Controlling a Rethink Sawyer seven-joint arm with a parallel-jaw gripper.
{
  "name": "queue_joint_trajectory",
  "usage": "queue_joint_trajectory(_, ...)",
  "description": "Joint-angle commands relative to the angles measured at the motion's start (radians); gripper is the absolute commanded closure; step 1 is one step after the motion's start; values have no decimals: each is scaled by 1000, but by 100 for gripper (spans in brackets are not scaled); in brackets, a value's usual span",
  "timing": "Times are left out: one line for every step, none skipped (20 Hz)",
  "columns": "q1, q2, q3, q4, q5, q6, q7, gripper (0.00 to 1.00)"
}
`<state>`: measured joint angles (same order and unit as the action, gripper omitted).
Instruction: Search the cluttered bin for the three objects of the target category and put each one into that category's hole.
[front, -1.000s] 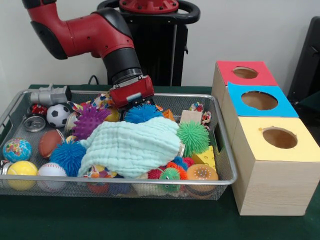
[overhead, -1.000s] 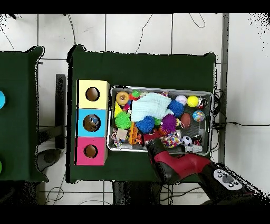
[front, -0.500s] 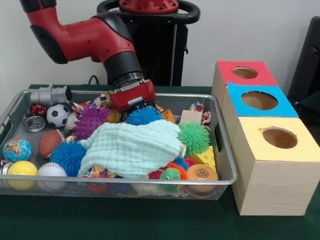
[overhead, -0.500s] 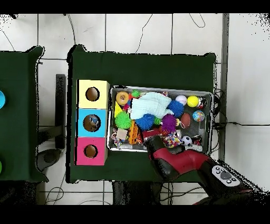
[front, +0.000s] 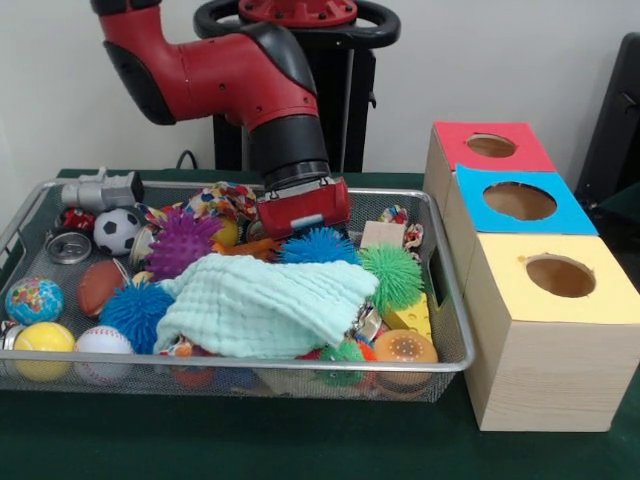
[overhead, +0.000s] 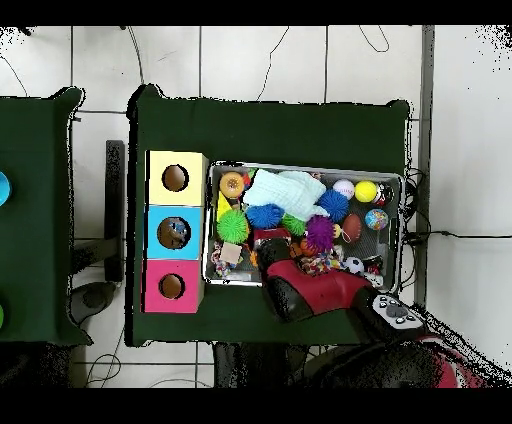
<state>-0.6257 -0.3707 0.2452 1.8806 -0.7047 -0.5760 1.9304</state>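
Take the table (front: 300, 450) first: your green-covered surface carries the wire bin (front: 445, 300), and just beside the bin stands a row of three boxes, the yellow-topped box (front: 560, 290) touching its end wall, then the blue-topped box (front: 520, 205) and the red-topped box (front: 488, 148), each with a round hole facing up so a toy can be dropped in from above. Inside the bin, the pale green cloth (front: 265, 305) lies over the middle of the heap and hides whatever sits under it, which is likely why the search must work around it. The arm comes down over the bin's middle, and its end effector (front: 303, 222) is buried among the toys just behind the cloth, beside a blue spiky ball (front: 318, 245); you cannot tell whether it is spread or pinching anything, since the red housing covers it. Spiky balls look like the probable targets, though the task names no category: a green spiky ball (front: 392, 275) lies at the cloth's edge nearest the boxes, a purple spiky ball (front: 180, 240) on the cloth's other side.
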Motion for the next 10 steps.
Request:
queue_joint_trajectory(127,153,-28,-237,328,405,159,0)
queue_joint_trajectory(144,151,-38,-230,365,405,169,0)
queue_joint_trajectory(166,142,-55,-211,409,400,182,0)
queue_joint_trajectory(175,133,-62,-199,435,405,183,0)
queue_joint_trajectory(191,118,-80,-176,474,421,191,0)
queue_joint_trajectory(198,110,-88,-161,498,430,192,0)
queue_joint_trajectory(206,97,-101,-137,520,437,195,0)
queue_joint_trajectory(215,84,-114,-113,541,445,198,0)
queue_joint_trajectory(225,63,-137,-84,553,454,193,0)
queue_joint_trajectory(236,48,-152,-63,570,465,192,0)
